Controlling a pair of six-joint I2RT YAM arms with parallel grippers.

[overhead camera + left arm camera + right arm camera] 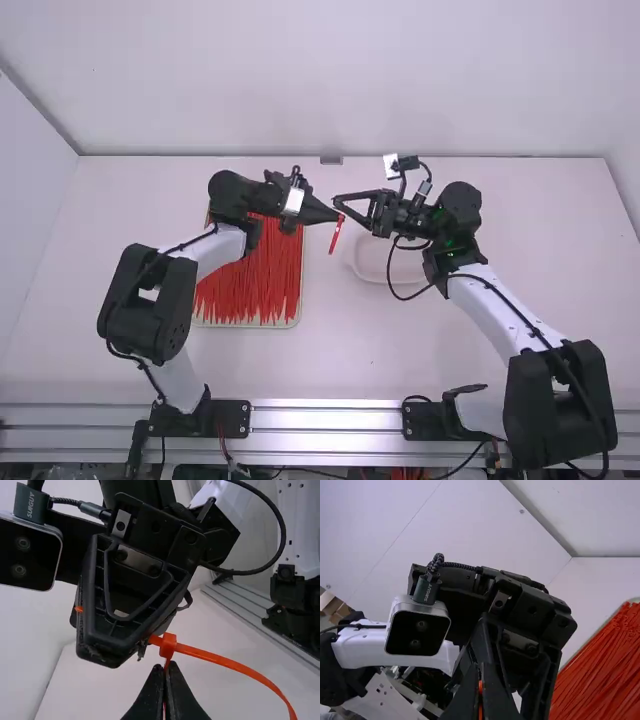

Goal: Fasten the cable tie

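A red-orange cable tie hangs in the air between both grippers, above the middle of the table. My left gripper comes from the left and is shut on the tie just below its square head. The tie's tail sweeps away to one side. My right gripper meets it tip to tip from the right. Its fingers are shut with a sliver of the orange tie between them. In the left wrist view the right gripper's black frame stands right over the tie head.
A flat tray piled with a great many red cable ties lies under the left arm. A shallow white dish sits below the right gripper. The right arm's black cable loops down over it.
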